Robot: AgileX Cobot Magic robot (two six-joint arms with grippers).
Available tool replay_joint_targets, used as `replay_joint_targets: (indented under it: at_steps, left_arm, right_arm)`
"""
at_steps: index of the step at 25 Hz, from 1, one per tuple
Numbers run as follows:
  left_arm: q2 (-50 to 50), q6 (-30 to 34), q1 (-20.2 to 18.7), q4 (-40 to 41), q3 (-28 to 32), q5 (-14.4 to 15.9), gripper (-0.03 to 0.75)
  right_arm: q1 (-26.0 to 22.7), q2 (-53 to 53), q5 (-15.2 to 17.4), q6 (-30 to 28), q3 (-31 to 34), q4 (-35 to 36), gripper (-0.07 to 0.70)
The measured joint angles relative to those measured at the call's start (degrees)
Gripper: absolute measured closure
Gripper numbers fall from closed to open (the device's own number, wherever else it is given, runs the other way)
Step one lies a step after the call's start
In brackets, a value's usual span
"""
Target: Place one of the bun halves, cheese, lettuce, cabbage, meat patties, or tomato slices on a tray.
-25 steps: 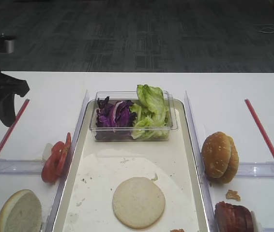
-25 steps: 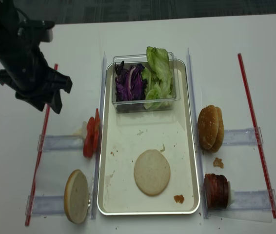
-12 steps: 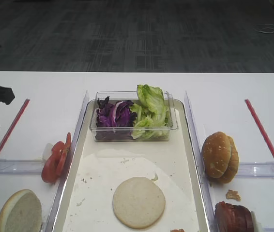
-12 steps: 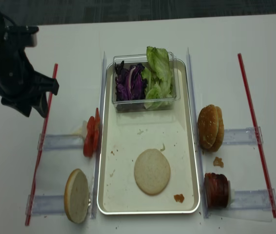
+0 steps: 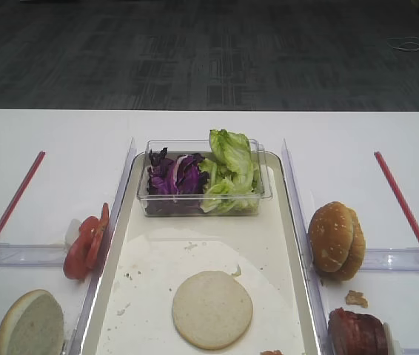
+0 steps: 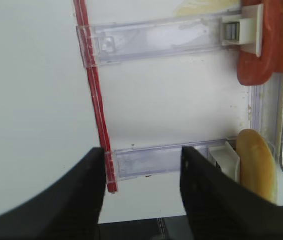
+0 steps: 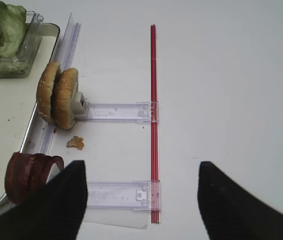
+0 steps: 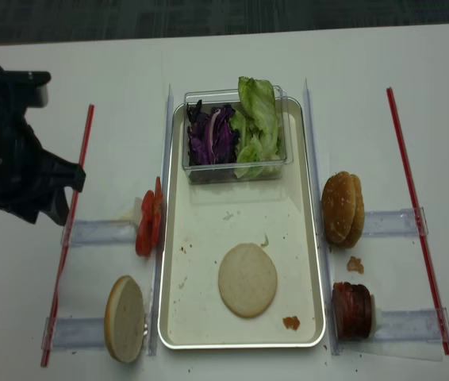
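Handling: thin round red tomato slices (image 8: 148, 223), standing just left of the large silvery rectangular tray (image 8: 174, 238), are soft, slippery; pinch one edge lightly. Left tool (image 6: 140, 192) open, empty; right tool (image 7: 141, 200) open, empty
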Motion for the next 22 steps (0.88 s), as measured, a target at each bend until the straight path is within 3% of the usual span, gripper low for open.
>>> replay_joint_targets:
  at_steps: [22]
  left_arm:
    - [-21.49, 0.0, 0.0, -1.01, 19.7, 0.27, 0.385]
  right_arm:
    - [0.0, 0.0, 0.0, 0.0, 0.0, 0.0, 0.141]
